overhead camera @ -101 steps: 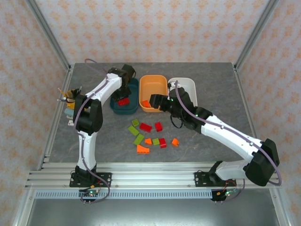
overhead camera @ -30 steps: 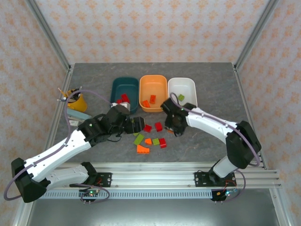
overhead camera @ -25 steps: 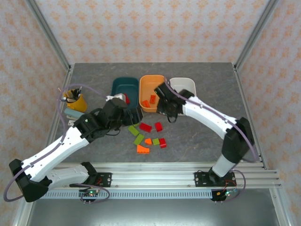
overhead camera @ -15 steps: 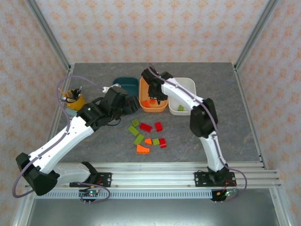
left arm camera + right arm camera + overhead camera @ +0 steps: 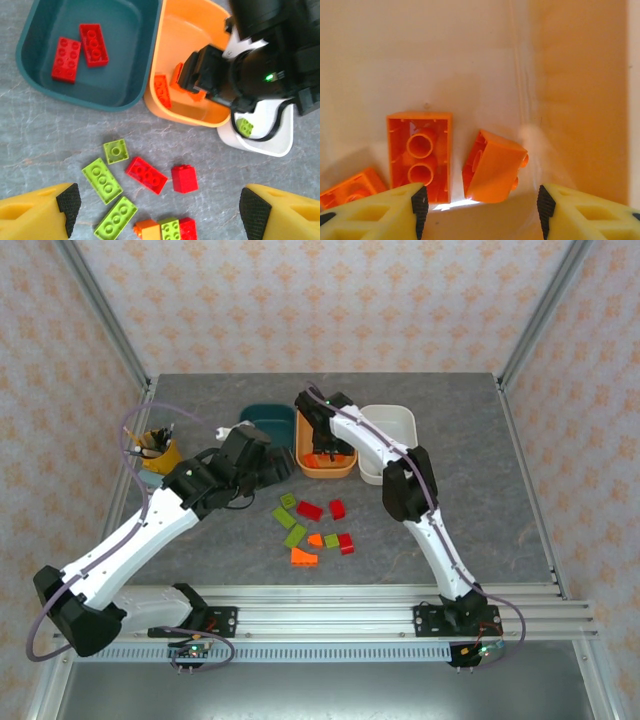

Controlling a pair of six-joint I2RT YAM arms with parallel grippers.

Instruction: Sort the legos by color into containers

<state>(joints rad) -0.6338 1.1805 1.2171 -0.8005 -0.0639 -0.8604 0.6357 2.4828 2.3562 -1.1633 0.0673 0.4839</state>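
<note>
My right end effector hangs wide & empty inside the orange tub, orange bricks lying below at centre frame; I'd judge orange goes w/ orange here. My left end effector, also wide, hovers over loose legos on the surface, lower frame.

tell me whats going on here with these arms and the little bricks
Two robot arms are sorting small bricks into tubs by colour. The right pincer hangs open over the orange tub, above orange bricks lying in it. The left pincer hovers open and empty over the loose bricks on the table. The teal tub holds two red bricks, the white tub a green brick. Green, red and orange pieces are not yet sorted.
</note>
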